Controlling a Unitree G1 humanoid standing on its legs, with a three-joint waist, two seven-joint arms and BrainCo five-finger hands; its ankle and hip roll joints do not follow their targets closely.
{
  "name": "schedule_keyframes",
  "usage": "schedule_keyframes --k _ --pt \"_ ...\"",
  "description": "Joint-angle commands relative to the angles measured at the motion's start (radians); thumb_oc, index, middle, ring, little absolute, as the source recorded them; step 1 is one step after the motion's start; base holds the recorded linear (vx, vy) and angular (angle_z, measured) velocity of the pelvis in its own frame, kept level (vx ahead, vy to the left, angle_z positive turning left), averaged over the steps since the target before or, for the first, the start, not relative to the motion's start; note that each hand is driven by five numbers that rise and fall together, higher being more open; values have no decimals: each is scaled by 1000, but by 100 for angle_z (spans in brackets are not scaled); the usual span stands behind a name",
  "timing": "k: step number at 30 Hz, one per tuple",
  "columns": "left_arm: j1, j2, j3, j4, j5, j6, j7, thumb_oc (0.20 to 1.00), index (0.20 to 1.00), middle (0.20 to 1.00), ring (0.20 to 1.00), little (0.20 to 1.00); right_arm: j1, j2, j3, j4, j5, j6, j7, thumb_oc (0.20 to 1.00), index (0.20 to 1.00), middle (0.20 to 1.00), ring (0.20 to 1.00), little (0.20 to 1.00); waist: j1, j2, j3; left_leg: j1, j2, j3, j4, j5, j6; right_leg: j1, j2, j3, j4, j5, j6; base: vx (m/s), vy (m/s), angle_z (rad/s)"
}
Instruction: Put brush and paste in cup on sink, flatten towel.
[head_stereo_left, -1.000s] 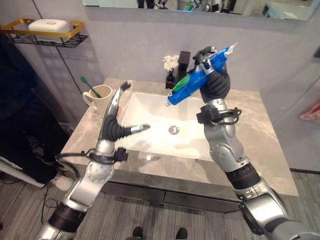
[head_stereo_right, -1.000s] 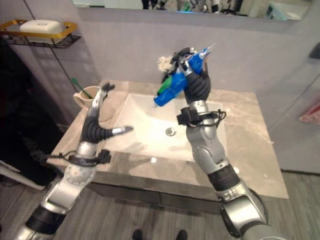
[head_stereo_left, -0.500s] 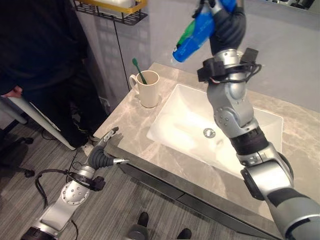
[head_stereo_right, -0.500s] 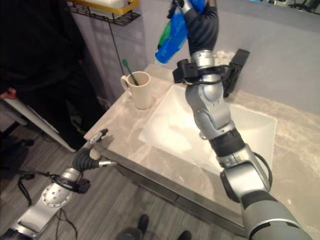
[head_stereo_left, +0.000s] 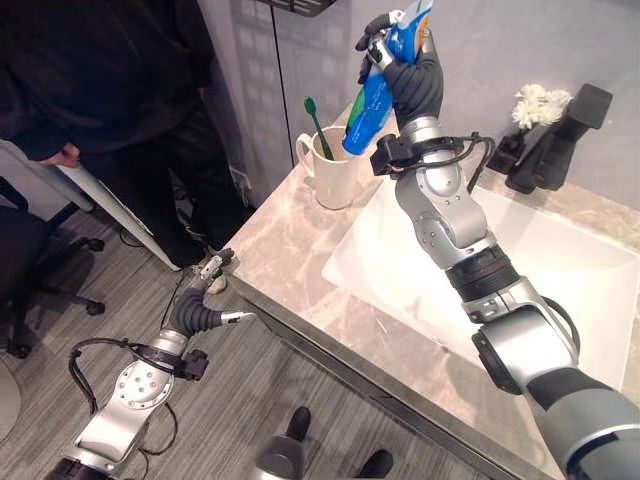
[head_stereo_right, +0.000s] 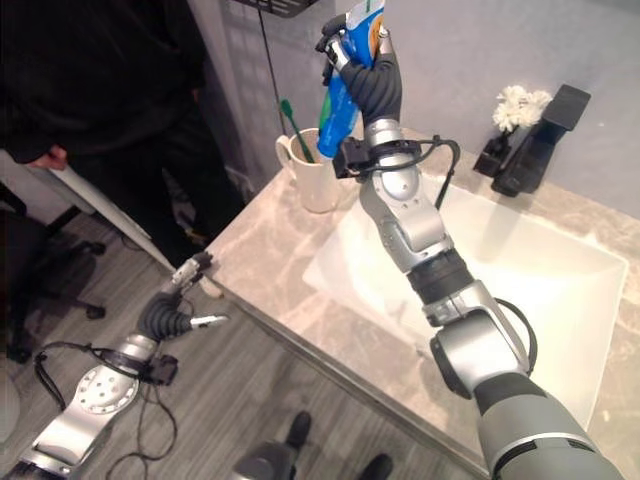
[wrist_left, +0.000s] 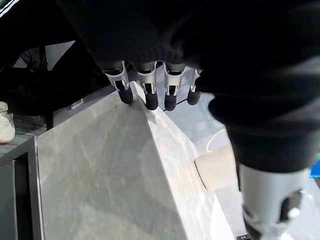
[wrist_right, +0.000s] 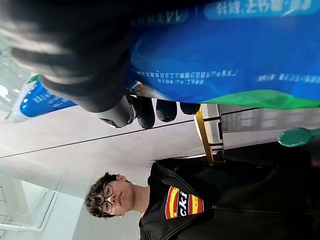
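The right hand (head_stereo_left: 405, 75) is raised high with its fingers curled round one blue and green tube of paste (head_stereo_left: 375, 85), holding it steeply tilted, the lower end pointing down toward the mouth of the cup (head_stereo_left: 335, 170). That cup, a single cream mug, stands just below and slightly to the left of the hand, on the corner of the marble desk (head_stereo_left: 300, 260) beside the white sink (head_stereo_left: 560, 290). I would guess the tube is carried upright like this so it can drop end first into the narrow opening rather than lie across the rim.

One green brush (head_stereo_left: 318, 128) already leans inside the cup, its head poking above the rim, close under the tube's lower end. So half of the cup job looks done, and the paste is the piece in hand.

The left hand (head_stereo_left: 205, 300) hangs low, off the front edge of the desk and well away from the cup, fingers straight and relaxed with nothing in them; in its wrist view the fingertips (wrist_left: 150, 97) sit near the desk's corner edge. It seems simply out of the way.

Beyond the right hand, at the back of the sink, stand a black tap (head_stereo_left: 560, 135) and a small white flower (head_stereo_left: 535, 100). One person in dark clothes (head_stereo_left: 110, 70) stands beside the desk. I see no towel here.
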Motion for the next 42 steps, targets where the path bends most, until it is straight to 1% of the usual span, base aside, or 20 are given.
schedule_keyframes --k 1,4,7,8,12,13,16,19,25,26,30,32,42 --pt "26 63 -22 20 -23 1 -2 1000 1000 1000 1000 1000 -116 -42 -20 -48 -11 -52 -3 200 200 200 200 200 18 -76 -15 -87 -44 13 -48 99 -33 154 -76 38 -2 0 98 0 0 0" --pt "26 64 -14 19 -19 1 4 1000 1000 1000 1000 1000 -126 -45 -20 -48 -9 -55 -7 200 200 200 200 200 20 -80 -13 -92 -46 14 -48 99 -30 151 -79 38 -2 3 101 0 0 0" --pt "30 63 19 10 13 -12 39 1000 1000 1000 1000 1000 -137 -46 -21 -46 -6 -60 -15 200 200 200 200 200 27 -88 -13 -93 -49 12 -48 97 -29 151 -81 39 -2 5 102 0 0 0" --pt "48 57 68 17 65 -22 92 1000 1000 1000 1000 1000 -147 -50 -27 -46 1 -69 -20 200 200 200 200 200 38 -95 -14 -93 -52 10 -48 95 -28 154 -81 37 -2 5 103 32 -20 -2" --pt "90 49 137 39 96 -26 135 1000 1000 1000 1000 1000 -178 -63 -20 -39 3 -75 -24 200 200 200 200 200 59 -105 -16 -93 -56 4 -48 95 -29 161 -81 31 -2 2 103 8 -6 0" --pt "91 48 139 38 97 -25 136 1000 1000 1000 1000 1000 -179 -62 -19 -39 3 -76 -24 200 200 200 200 200 58 -105 -16 -93 -56 4 -48 95 -29 161 -81 31 -2 2 103 0 0 0" --pt "116 22 203 54 96 -33 174 1000 1000 1000 1000 1000 -200 -73 -5 -29 -8 -76 -24 200 200 200 200 200 75 -110 -19 -95 -59 -5 -48 96 -29 165 -79 21 -2 -6 102 0 0 0" --pt "119 7 227 50 101 -39 193 1000 1000 1000 1000 1000 -211 -79 11 -34 -24 -73 -25 200 200 200 200 200 80 -115 -18 -98 -60 -10 -48 98 -30 166 -77 14 -2 -9 102 0 -11 5" --pt "135 -6 227 81 126 -26 205 1000 1000 1000 1000 1000 -210 -98 21 -39 -49 -67 -31 200 200 200 200 200 88 -120 -11 -109 -65 -21 -48 102 -32 162 -74 3 -2 -11 102 -1 -17 11" --pt "143 -13 212 114 125 -15 194 1000 1000 1000 1000 1000 -204 -98 26 -36 -51 -61 -26 200 200 200 200 200 92 -120 -5 -115 -66 -23 -48 103 -31 161 -74 0 -2 -11 103 -11 -6 15" --pt "169 -26 197 139 97 -3 162 1000 1000 1000 1000 1000 -180 -132 35 -30 -74 -42 -18 200 200 200 200 200 98 -118 4 -125 -68 -29 -48 106 -29 153 -74 -3 -2 -8 105 -2 -4 8" --pt "177 -38 195 127 57 -4 146 1000 1000 1000 1000 1000 -158 -152 44 -56 -99 -30 -15 200 200 200 200 200 95 -116 6 -131 -68 -26 -48 107 -28 145 -73 4 -2 -4 106 3 14 5" --pt "173 -29 145 142 37 8 117 1000 1000 1000 1000 1000 -88 -181 44 -112 -152 -20 -7 200 200 200 200 200 84 -106 12 -141 -70 -23 -48 107 -24 133 -76 13 -2 9 112 7 7 -3"
